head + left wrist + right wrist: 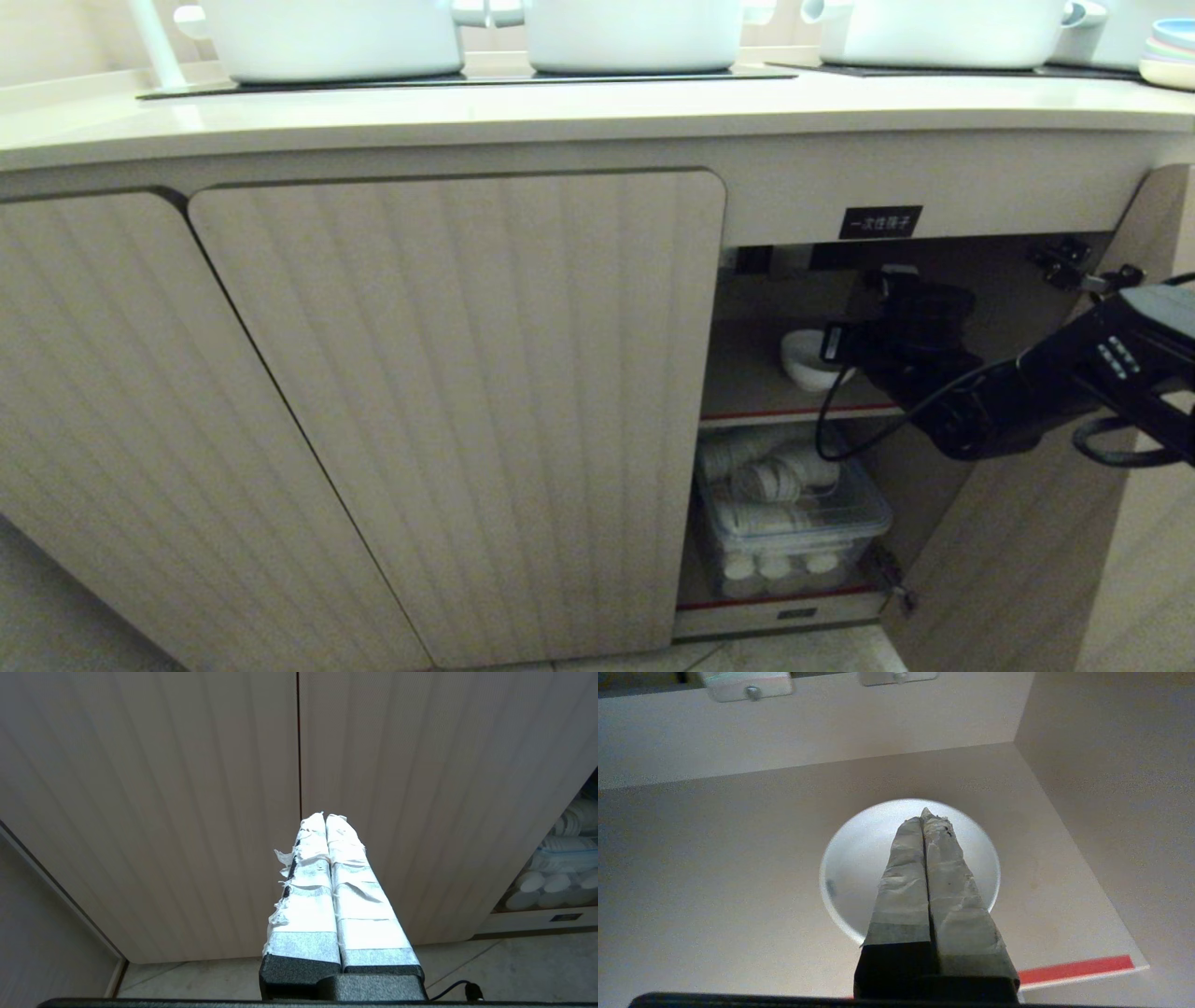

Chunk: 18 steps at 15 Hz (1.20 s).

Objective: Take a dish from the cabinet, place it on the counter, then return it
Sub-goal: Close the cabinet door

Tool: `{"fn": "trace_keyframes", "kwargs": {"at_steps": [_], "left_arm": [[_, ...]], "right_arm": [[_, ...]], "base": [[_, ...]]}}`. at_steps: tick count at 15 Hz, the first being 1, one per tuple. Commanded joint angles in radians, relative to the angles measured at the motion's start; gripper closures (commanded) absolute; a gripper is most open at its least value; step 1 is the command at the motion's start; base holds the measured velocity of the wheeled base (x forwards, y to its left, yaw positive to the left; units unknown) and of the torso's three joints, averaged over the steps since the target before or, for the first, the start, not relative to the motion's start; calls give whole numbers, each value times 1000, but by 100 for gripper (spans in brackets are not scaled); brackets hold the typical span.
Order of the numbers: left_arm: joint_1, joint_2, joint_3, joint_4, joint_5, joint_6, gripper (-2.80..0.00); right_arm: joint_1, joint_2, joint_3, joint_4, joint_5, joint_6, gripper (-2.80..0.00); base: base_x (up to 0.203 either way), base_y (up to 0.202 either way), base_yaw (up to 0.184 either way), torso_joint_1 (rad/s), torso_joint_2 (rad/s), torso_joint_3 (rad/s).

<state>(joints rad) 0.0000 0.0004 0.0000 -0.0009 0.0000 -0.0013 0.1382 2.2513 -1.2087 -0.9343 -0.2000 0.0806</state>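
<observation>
The dish point(805, 359) is a small white bowl on the upper, red-edged shelf point(794, 412) of the open cabinet, under the black label point(879, 222). My right arm point(990, 401) reaches into that compartment from the right and partly hides the dish. In the right wrist view my right gripper point(927, 814) is shut and empty, its taped fingers pointing over the bowl's inside point(859, 858); whether they touch it I cannot tell. The left gripper point(325, 816) is shut and empty, facing the closed fluted doors point(187, 812). The counter point(560, 107) runs above the cabinet.
Big white pots point(635, 33) stand on the black cooktop panels, with stacked plates point(1172, 56) at the far right. A clear box of white cups point(794, 523) fills the lower shelf. The open cabinet door point(1027, 560) stands at the right, beside my arm.
</observation>
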Motion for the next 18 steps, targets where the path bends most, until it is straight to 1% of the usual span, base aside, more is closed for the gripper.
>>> {"fn": "trace_keyframes", "kwargs": {"at_steps": [1, 5, 14, 18], "left_arm": [[0, 0, 0, -1, 0, 1, 0], [0, 0, 0, -1, 0, 0, 0], [0, 0, 0, -1, 0, 0, 0], [0, 0, 0, 0, 0, 0, 0]], "right_arm": [[10, -33, 26, -12, -1, 1, 0], [21, -90, 117, -23, -2, -2, 0], [26, -267, 410, -100, -3, -17, 0], [28, -346, 536, -112, -2, -23, 0]], "base": [[0, 0, 0, 0, 0, 0], [0, 0, 0, 0, 0, 0], [0, 0, 0, 0, 0, 0], [0, 0, 0, 0, 0, 0]]}}
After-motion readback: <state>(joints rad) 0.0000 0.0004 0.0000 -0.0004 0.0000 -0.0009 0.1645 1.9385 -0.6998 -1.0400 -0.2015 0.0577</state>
